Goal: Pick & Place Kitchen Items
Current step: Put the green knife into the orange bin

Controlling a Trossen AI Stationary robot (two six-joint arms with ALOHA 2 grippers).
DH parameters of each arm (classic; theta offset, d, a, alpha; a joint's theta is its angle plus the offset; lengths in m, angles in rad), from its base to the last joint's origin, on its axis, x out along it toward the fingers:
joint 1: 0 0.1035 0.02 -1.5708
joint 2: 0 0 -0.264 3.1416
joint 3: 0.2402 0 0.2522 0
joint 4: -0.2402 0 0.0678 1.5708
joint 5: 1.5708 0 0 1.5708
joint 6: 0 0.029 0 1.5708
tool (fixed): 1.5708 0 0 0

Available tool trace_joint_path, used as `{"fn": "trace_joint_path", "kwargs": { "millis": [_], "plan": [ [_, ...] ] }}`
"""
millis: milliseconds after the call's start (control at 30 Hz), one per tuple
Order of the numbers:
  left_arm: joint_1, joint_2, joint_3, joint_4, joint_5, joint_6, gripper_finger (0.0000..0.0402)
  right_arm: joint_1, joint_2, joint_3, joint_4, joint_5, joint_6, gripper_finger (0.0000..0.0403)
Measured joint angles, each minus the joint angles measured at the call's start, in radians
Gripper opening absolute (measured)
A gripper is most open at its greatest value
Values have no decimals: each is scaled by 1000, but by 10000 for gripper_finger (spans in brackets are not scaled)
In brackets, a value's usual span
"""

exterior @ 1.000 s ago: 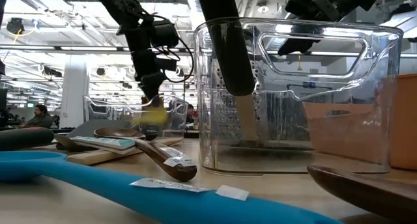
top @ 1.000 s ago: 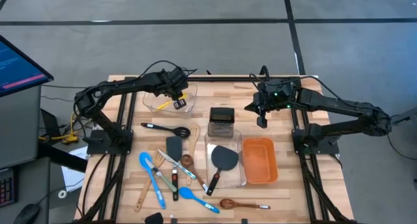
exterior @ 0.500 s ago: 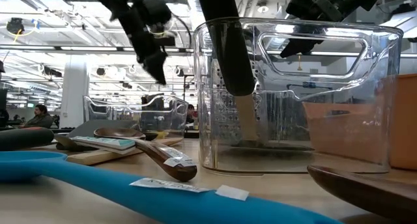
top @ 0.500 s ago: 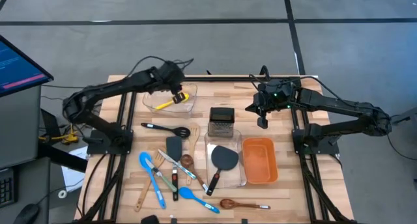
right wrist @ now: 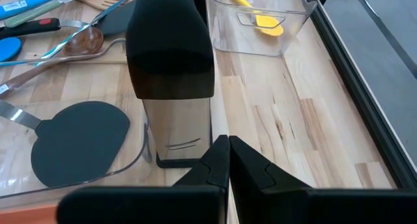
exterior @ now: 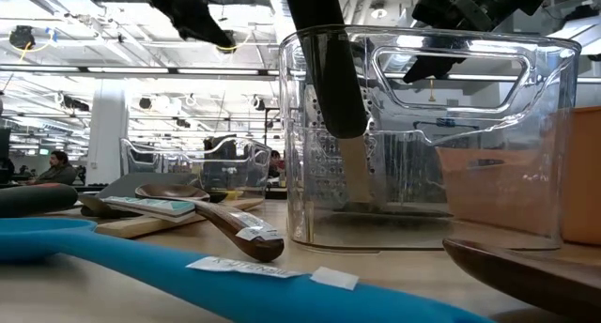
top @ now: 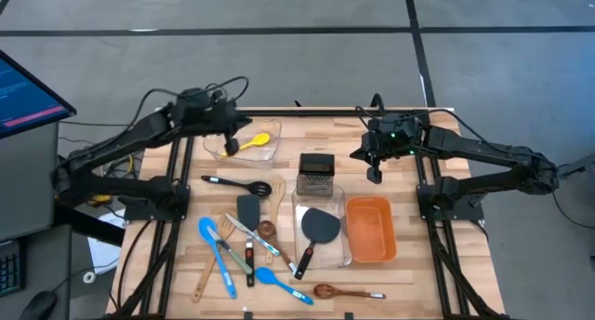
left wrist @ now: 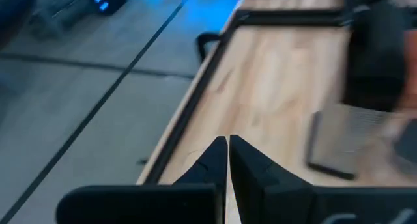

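Left gripper empty, fingers together, raised beside the far-left clear bin, which holds the yellow spoon. Right gripper idle, fingers together, hanging over the counter beside the grater. Most utensils lie crowded at counter front-left: blue spoons, wooden spoons, a black turner.

Risks, as judged: the pile overlaps, so a grasp could catch two handles or nudge neighbours. Fingers must open before descent, or they strike the utensils. Slim handles may slip.

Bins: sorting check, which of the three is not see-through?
The orange bin, right of the clear bin holding the black turner; the other clear bin holds a yellow spoon.
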Motion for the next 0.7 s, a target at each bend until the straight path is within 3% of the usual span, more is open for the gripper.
{"fn": "trace_joint_path", "kwargs": {
  "millis": [200, 400, 700],
  "plan": [
    [-66, -142, -110, -1, 116, -1, 3, 2, 0, 0, 3, 0, 0, 1],
    [-148, -219, -187, 11, 119, -9, 2, 2, 0, 0, 4, 0, 0, 1],
    [-236, -227, -222, 23, 119, -12, 2, 2, 0, 0, 14, 0, 66, 1]
  ]
}}
